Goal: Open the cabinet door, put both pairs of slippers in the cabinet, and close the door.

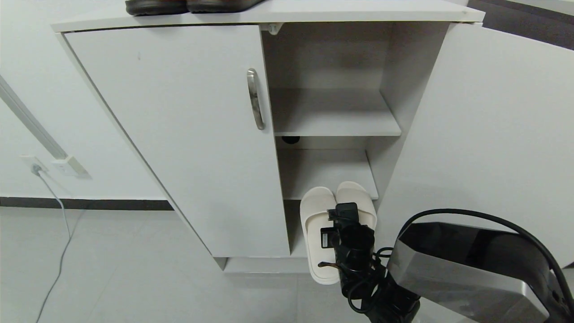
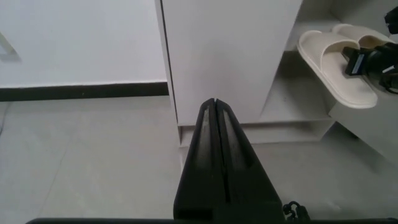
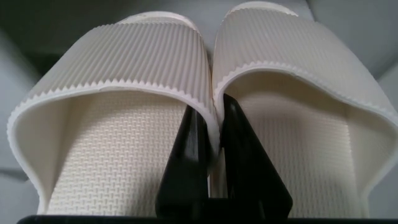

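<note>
Pinching the touching inner edges of the two white slippers (image 3: 124,74) between its black fingers (image 3: 186,155), the right gripper (image 1: 343,215) holds the pair at the mouth of the cabinet (image 1: 179,134), toes inward, heels out over the floor (image 1: 112,269). Its fingertips show in the openings of the straps. A dark pair of shoes (image 1: 154,5) on the cabinet top is cut off, and a small dark thing (image 1: 290,140) under the upper shelf (image 1: 334,119) is hard to make out. The right door (image 1: 484,134) stands open; the left door, with its metal handle (image 1: 255,98), is closed. Pale floor tiles meet a white wall (image 1: 27,67) with a dark skirting strip (image 1: 80,204), a socket (image 1: 31,163) and a grey cable (image 1: 63,229). The right arm rises from below, wrist level with the slippers. The left gripper (image 2: 214,106), pressed together on nothing, hangs low, aimed at the closed door's foot.
</note>
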